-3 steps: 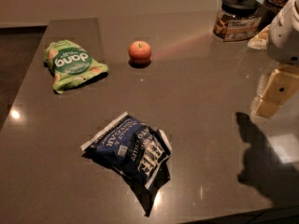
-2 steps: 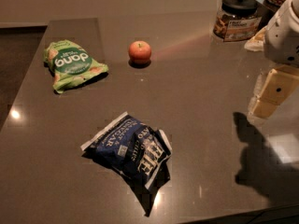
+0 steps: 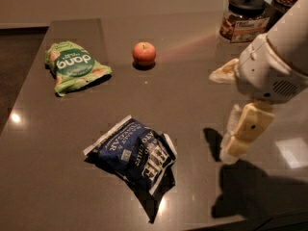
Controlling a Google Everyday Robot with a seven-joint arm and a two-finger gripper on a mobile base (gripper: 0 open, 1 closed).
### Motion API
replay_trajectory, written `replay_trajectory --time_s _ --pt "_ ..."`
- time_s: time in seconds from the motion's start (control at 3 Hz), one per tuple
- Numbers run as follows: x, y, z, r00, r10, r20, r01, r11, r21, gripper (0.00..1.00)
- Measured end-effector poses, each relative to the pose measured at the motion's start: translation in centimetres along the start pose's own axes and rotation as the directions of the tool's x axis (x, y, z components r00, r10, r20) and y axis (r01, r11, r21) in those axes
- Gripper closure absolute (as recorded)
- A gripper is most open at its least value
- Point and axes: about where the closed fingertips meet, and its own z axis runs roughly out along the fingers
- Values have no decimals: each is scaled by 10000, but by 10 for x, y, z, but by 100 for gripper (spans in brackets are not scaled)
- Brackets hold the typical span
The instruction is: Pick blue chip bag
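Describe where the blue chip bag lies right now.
In the camera view, the blue chip bag lies at the table's front centre, left of the gripper and nearer the camera than the apple.

Just one camera view on me: it sits up high over the near edge of the table, tilted down, facing the wall at 12 o'clock, pretty close in. My gripper hangs into frame at about 4 o'clock.
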Motion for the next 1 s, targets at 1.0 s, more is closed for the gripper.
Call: replay_trajectory --time_s 1.0 --pt "-71 64 79 9860 -1527 666 1604 9782 -1320 0"
